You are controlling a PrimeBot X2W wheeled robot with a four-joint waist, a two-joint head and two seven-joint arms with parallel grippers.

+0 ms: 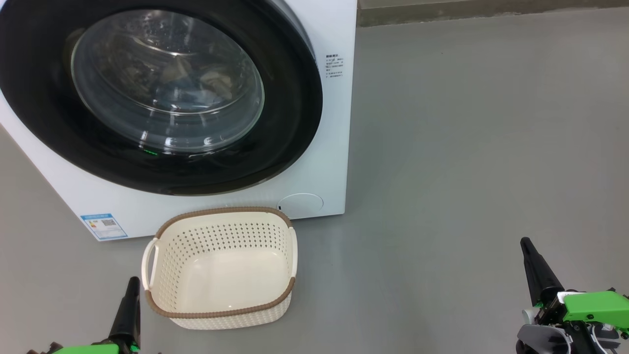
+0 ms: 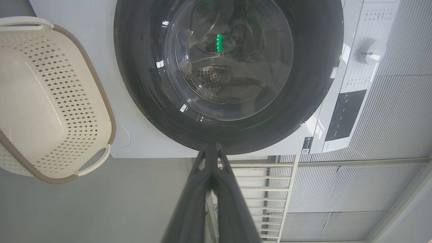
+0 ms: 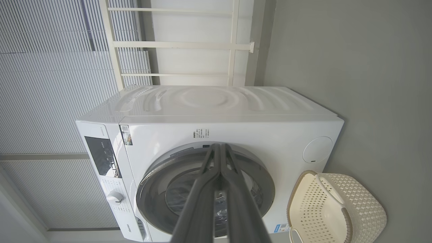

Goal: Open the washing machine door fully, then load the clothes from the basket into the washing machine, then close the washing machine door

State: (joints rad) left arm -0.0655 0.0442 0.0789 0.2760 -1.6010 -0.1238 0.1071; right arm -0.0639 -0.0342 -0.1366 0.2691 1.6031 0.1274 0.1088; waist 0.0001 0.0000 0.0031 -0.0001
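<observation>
Head view: basket (image 1: 222, 236) before door (image 1: 162, 88) (closed)

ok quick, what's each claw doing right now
left claw: closed, holding nothing
right claw: closed, holding nothing

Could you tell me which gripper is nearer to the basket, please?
Left. The left gripper sits just beside the basket's left side; the right gripper is far off to its right.

The washing machine door (image 1: 162, 93) has a glossy black rim and clear glass; the basket (image 1: 221, 268) is matt perforated cream plastic.
</observation>
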